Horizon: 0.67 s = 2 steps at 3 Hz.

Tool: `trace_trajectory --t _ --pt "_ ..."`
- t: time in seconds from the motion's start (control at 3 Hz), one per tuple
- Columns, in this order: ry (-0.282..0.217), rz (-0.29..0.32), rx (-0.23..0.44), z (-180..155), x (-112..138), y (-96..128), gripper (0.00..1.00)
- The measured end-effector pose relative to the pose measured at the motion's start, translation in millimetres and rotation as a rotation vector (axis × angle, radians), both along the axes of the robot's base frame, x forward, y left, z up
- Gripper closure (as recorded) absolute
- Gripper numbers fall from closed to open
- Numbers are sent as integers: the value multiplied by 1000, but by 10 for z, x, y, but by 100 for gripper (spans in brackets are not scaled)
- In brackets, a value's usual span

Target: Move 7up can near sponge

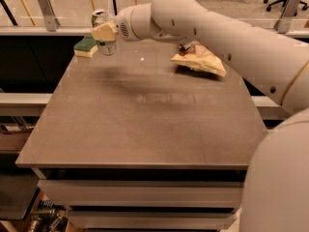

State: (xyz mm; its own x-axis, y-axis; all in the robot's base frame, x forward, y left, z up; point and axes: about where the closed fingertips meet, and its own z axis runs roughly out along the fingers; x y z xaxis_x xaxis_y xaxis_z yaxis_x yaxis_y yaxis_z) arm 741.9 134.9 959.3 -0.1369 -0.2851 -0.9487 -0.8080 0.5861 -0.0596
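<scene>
Upper left of frame: the pale two-finger gripper (104, 33) is clamped on the small silver-white 7up can (109, 47), which is just beside the green-topped, yellow-based block sponge (86, 46). Transport is judged essentially complete. Outstanding: set-down on the brown tabletop (145, 124), then release.

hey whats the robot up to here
The robot's single arm reaches to the far left corner of the table. Its gripper has its fingers closed on the 7up can. The can is upright, right beside the sponge, just to the sponge's right. It is not clear whether the can rests on the table. A chip bag lies at the far right, away from the gripper.
</scene>
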Motion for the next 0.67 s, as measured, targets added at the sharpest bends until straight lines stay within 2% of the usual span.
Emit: trace_trajectory --t 0.67 --pt "-4 -84 11 -232 387 -193 100"
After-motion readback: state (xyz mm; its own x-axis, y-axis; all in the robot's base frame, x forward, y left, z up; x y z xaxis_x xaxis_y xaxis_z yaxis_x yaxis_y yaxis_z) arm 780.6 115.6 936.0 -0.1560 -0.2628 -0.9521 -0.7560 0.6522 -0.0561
